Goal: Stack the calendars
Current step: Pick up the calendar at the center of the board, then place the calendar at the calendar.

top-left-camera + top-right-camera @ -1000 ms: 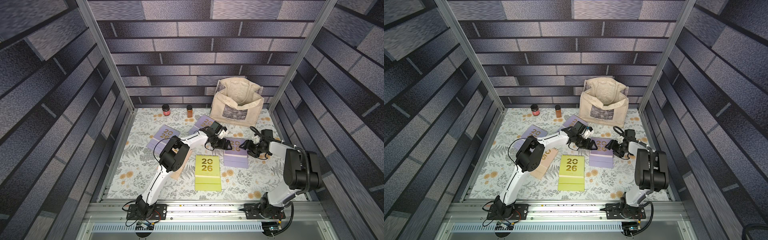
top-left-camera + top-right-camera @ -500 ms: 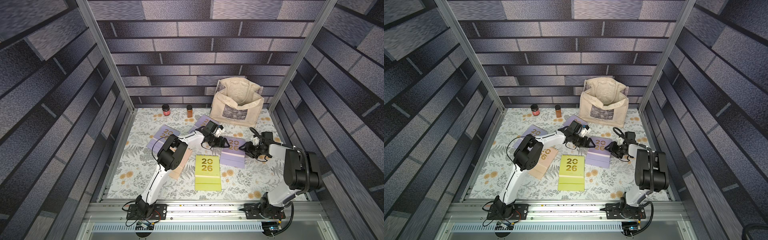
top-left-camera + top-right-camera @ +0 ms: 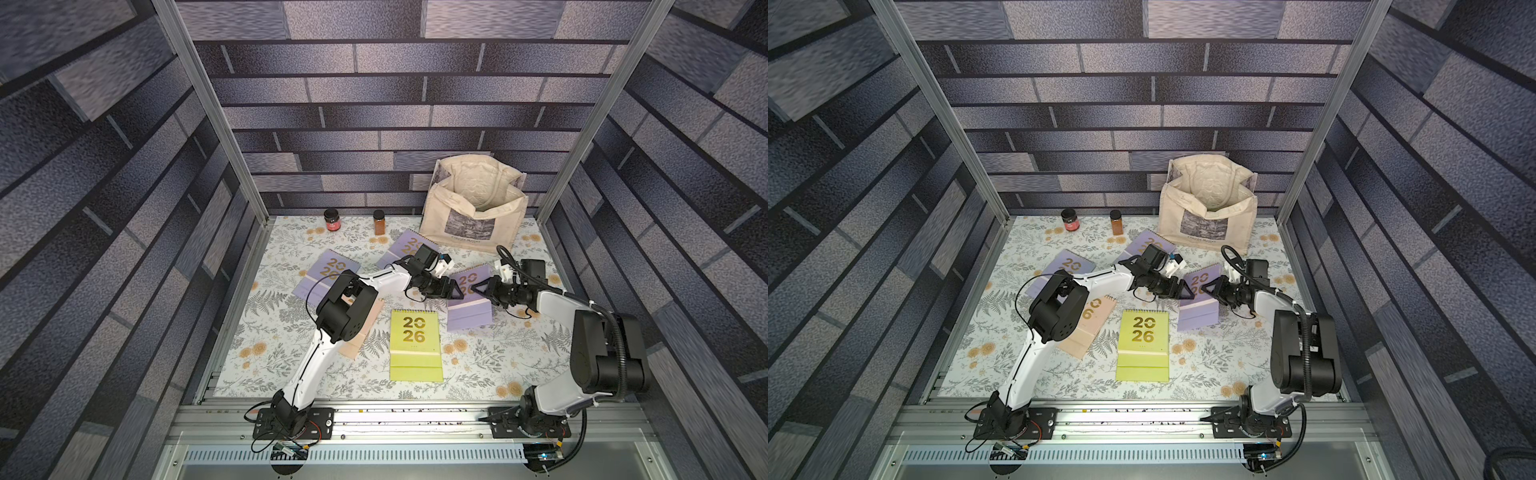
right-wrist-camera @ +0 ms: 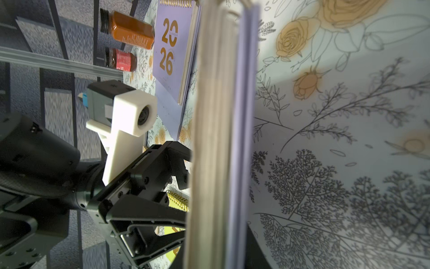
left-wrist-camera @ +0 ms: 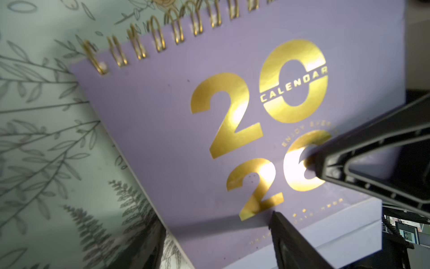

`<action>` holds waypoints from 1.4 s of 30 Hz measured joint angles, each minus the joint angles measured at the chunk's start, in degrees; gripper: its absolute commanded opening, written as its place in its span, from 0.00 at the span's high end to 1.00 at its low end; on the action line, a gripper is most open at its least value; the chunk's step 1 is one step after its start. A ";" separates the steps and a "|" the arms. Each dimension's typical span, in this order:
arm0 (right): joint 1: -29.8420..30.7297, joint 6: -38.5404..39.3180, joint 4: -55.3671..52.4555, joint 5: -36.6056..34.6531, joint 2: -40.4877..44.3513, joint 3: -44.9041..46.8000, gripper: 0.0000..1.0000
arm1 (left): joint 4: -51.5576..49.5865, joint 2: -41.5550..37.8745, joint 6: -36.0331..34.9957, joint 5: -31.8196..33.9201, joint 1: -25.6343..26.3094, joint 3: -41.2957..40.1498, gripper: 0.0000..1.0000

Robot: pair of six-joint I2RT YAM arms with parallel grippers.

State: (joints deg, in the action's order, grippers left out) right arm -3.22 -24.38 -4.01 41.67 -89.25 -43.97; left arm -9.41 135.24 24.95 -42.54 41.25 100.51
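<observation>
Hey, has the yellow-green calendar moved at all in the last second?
No. The yellow-green calendar lies flat at the same spot, as far from the front rail as before.

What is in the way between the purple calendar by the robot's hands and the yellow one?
Nothing visible. Only flowered table lies between the lilac calendar, held by the right gripper, and the yellow-green calendar. The open left gripper sits at its other edge.
</observation>
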 measured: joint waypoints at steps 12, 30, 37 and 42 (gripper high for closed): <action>0.02 0.39 -3.52 -1.29 3.50 0.00 1.00 | 1.38 -1.22 0.48 -0.57 -1.31 -0.94 0.04; 12.35 -2.80 -7.30 -2.40 20.20 1.64 1.00 | -0.09 -30.88 -4.63 6.95 -10.93 -19.91 0.00; 21.64 -8.33 -2.36 -5.46 21.27 8.17 1.00 | 3.93 -45.03 -4.61 11.67 -11.37 -37.33 0.00; 28.37 -12.66 4.13 -8.57 21.00 11.67 1.00 | 8.98 -54.97 -4.61 15.32 -11.37 -53.20 0.00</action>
State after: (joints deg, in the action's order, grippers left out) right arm 25.15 -37.04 0.12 33.10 -68.25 -32.29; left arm -0.43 80.27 20.34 -27.22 29.89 47.31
